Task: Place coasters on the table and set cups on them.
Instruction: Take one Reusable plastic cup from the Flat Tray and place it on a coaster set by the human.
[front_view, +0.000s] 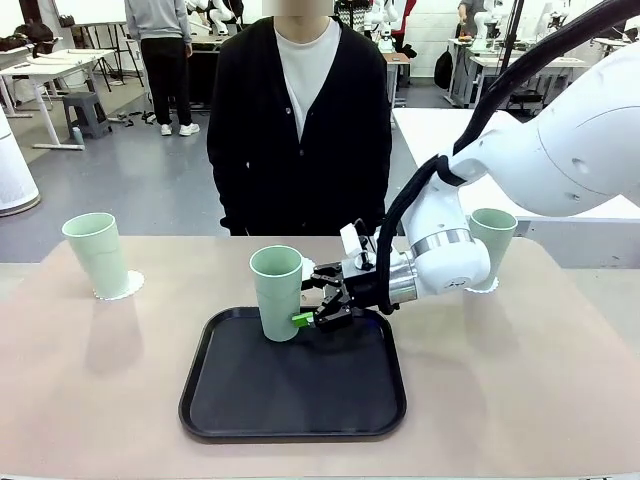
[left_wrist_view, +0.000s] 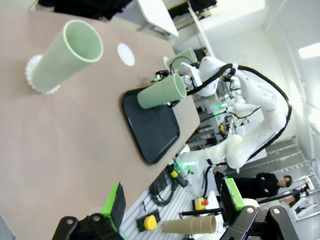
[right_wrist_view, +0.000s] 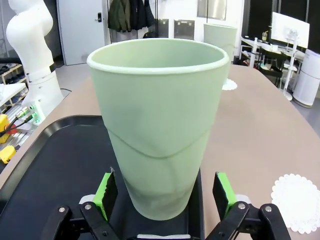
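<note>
A mint-green cup (front_view: 277, 293) stands upright at the back left of the black tray (front_view: 295, 385). My right gripper (front_view: 312, 312) is open, its fingers on either side of the base of this cup (right_wrist_view: 160, 125), with small gaps at the green pads (right_wrist_view: 106, 192). Two more cups stand on coasters on the table (front_view: 520, 380): one cup (front_view: 95, 252) on a coaster (front_view: 122, 286) at the far left, another cup (front_view: 493, 238) behind my right arm. A bare coaster (right_wrist_view: 295, 196) lies beyond the tray. My left gripper (left_wrist_view: 174, 200) hangs open and empty off the table's side.
A person in a black cardigan (front_view: 300, 110) stands at the far side, hands out of sight. My right arm (front_view: 560, 150) stretches over the table's right part. A white table (front_view: 440, 130) stands behind on the right.
</note>
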